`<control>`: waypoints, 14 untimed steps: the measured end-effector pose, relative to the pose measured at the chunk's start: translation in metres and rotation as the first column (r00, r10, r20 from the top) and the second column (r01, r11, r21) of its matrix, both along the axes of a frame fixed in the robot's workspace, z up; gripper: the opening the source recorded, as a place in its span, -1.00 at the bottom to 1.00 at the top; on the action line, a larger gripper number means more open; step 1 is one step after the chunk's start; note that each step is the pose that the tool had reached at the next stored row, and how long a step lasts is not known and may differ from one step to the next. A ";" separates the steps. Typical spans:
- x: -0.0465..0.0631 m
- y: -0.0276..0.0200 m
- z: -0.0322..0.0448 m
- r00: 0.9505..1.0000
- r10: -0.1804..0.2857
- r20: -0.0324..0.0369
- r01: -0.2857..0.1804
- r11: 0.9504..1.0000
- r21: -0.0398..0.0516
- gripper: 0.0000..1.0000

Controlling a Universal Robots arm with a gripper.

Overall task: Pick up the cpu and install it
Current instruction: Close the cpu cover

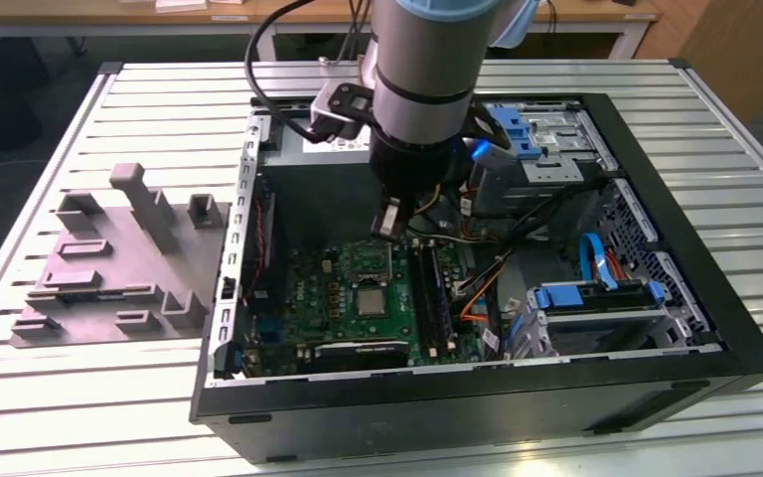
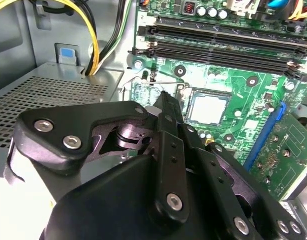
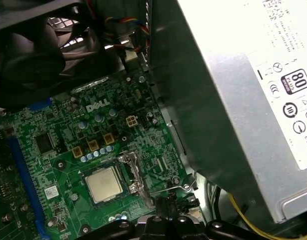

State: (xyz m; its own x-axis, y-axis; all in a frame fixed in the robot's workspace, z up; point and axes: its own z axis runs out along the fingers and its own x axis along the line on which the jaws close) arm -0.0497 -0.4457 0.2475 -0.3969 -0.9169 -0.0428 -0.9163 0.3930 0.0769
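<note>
The cpu (image 1: 371,299) lies flat in its socket on the green motherboard (image 1: 342,318) inside the open computer case. Its silvery top faces up in both wrist views (image 2: 208,109) (image 3: 103,184). My gripper (image 1: 388,227) hangs above the board, a little behind the socket as the exterior view shows it. Its fingers are shut with nothing visible between them (image 2: 163,97) (image 3: 166,202). The tip is beside the socket, near the raised metal retention frame (image 3: 132,172) and the wire lever (image 3: 171,189), apart from the cpu.
The grey power-supply box (image 3: 243,100) stands close beside the gripper, with yellow cables (image 2: 93,45) running from it. Black memory slots (image 2: 218,42) lie past the socket, a fan (image 3: 33,50) on the other side. Blue drive brackets (image 1: 594,296) fill the case's right. A grey parts fixture (image 1: 116,258) sits outside.
</note>
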 end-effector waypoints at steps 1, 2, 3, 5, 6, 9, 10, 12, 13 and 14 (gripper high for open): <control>0.000 -0.0008 0.0000 1.000 0.000 0.000 0.000 1.000 0.000 -0.79; 0.000 -0.0015 0.0000 1.000 0.000 0.000 0.000 1.000 0.000 -0.79; 0.000 -0.0022 0.0000 1.000 0.000 0.000 0.000 1.000 0.000 -0.79; 0.000 -0.0037 0.0000 1.000 0.000 0.000 0.000 1.000 0.000 -0.79; 0.000 -0.0044 0.0000 1.000 0.000 0.000 0.000 1.000 0.000 -0.79; 0.000 -0.0061 0.0000 1.000 0.000 0.000 0.000 1.000 -0.002 -0.79; 0.000 -0.0066 0.0000 1.000 0.000 0.000 0.000 1.000 -0.003 -0.79; 0.000 -0.0077 -0.0001 1.000 0.000 0.000 0.000 1.000 -0.004 -0.79; 0.000 -0.0081 -0.0001 1.000 0.000 0.000 0.000 1.000 -0.005 -0.79; 0.000 -0.0085 0.0000 1.000 0.000 0.000 0.000 1.000 -0.006 -0.79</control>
